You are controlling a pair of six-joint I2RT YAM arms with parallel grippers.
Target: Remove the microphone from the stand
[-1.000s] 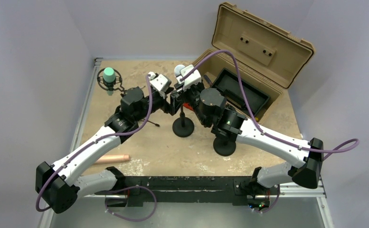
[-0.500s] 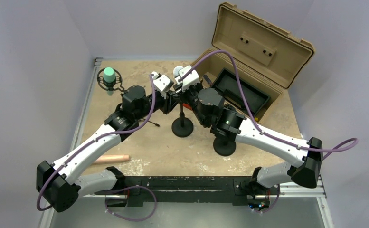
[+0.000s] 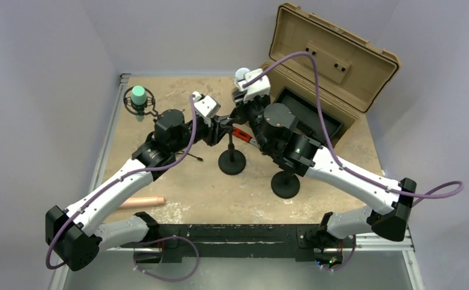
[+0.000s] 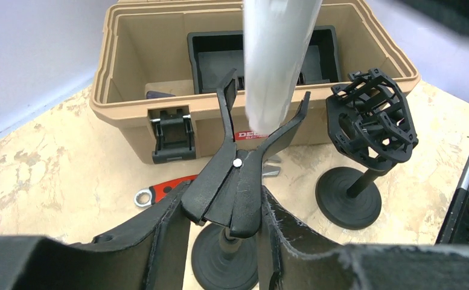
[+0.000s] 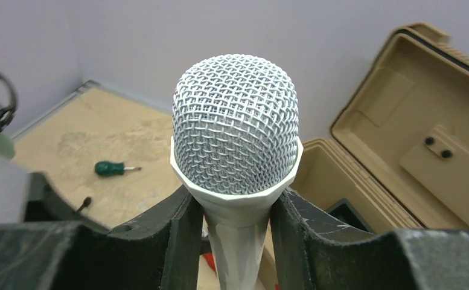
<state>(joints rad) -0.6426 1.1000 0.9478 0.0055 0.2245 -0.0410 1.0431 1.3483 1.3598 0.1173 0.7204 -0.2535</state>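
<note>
Right tool [image 5: 235,208] pinches the mic [image 5: 235,133] under its head. Left tool [image 4: 221,225] clamps the stand [image 4: 235,184] clip. The mic's tail sits between the prong tips, with the open case [image 4: 129,78] just behind.

A red label [image 4: 244,135] on the front of the tan case [image 4: 129,130] shows the white letters "DE". The stand clip [image 4: 232,181] hides the rest.
</note>
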